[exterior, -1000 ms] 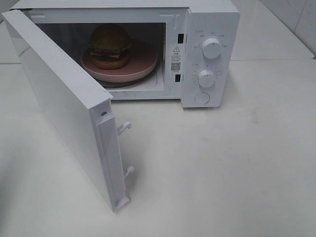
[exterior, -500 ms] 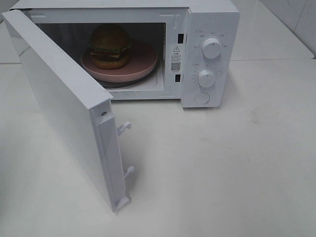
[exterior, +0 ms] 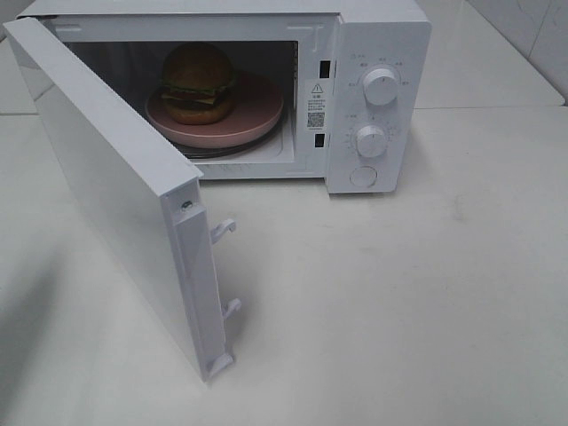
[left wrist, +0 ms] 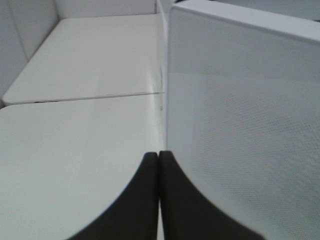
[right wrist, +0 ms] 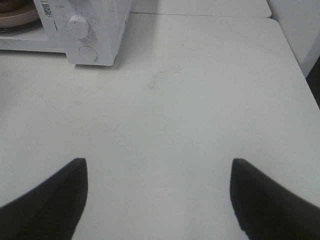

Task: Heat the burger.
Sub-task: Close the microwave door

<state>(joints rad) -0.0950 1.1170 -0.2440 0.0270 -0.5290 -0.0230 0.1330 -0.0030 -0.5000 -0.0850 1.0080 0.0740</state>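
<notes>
The burger point(exterior: 197, 82) sits on its pink plate point(exterior: 259, 111) inside the microwave point(exterior: 382, 40) toward the far edge of the worktop point(exterior: 426, 293), so my left pincer point(left wrist: 159, 160), shut and empty beside the outer face of the open door point(left wrist: 240, 125), should push near the free edge, smoothly, while my right pincer point(right wrist: 159, 164) hangs wide open, empty.

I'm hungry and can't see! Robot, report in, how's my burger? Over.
Left gripper shut, beside open door. Right gripper open, empty, above table. Burger on pink plate inside microwave. Nothing seen in door's path.
</notes>
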